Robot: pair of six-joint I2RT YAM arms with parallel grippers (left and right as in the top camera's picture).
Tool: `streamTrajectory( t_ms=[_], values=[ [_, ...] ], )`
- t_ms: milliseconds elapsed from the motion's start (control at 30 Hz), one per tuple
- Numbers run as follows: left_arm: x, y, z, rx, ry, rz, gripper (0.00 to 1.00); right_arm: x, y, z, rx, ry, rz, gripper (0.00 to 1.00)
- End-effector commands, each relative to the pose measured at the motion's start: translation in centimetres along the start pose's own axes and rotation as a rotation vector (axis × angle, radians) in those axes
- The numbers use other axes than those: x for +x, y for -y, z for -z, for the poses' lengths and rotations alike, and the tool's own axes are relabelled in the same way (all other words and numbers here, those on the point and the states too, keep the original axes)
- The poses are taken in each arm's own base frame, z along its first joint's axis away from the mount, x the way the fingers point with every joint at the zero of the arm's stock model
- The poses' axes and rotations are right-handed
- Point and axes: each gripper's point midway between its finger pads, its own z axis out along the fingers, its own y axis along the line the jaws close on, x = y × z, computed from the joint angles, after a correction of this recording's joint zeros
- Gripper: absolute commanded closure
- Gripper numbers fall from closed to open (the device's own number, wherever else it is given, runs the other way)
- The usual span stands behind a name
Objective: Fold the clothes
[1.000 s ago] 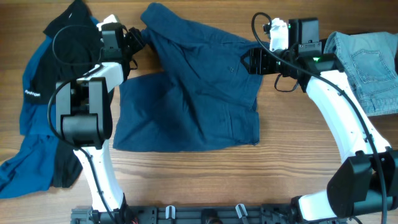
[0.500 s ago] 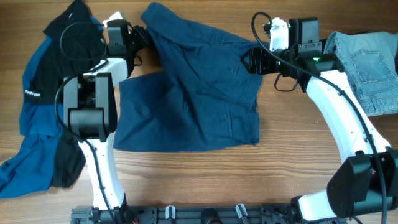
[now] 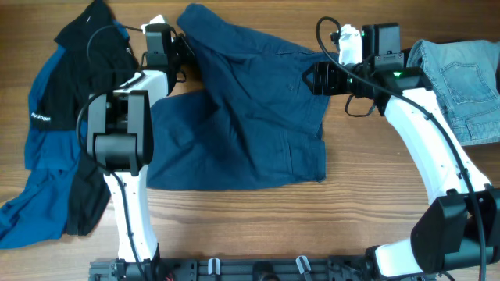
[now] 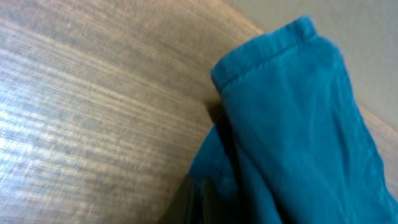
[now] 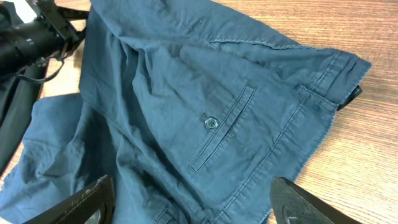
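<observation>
A wooden table [image 3: 234, 226] is holding navy shorts [image 3: 242, 117], which are lying rumpled in the middle with one leg folded over, between a black-and-blue jacket [image 3: 55, 101] and pale jeans [image 3: 461, 78]. The left gripper [image 3: 181, 53] is pinching the shorts' far-left corner. In the left wrist view, a stitched hem [image 4: 261, 53] is sitting slightly raised off the wood. In the right wrist view, the right gripper [image 5: 199, 205] is hovering with its jaws spread above a buttoned pocket [image 5: 221, 127].

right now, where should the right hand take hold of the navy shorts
At the waistband edge of the navy shorts, coming in from the right: it is a thick stitched band facing the open right hand.
</observation>
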Motion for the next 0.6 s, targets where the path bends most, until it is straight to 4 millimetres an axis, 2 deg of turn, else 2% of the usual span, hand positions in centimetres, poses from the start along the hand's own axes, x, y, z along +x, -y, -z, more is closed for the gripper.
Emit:
streamTrajectory(
  t_ms=[0,167,300,367,567],
  values=[
    [-1.7,-0.9,2.4,-0.069,-0.017,0.014,0.96,-0.1,0.0,-0.2,0.008,-0.005,0.005,0.2],
    [-6.0,-1.2,8.0,-0.17,0.003,-0.047,0.96,0.0,-0.2,-0.2,-0.005,-0.008,0.003,0.2],
    [-7.1,-2.9,12.2,-0.342,0.0,-0.072,0.96,0.2,-0.4,-0.2,-0.018,-0.015,0.001,0.19],
    [-6.7,-4.0,13.7,-0.421,-0.024,-0.078,0.96,0.3,-0.4,-0.2,-0.018,-0.02,0.0,0.19],
    [-2.4,-6.7,15.5,-0.544,-0.211,-0.085,0.96,-0.9,-0.5,-0.2,-0.021,0.028,0.029,0.16]
  ],
)
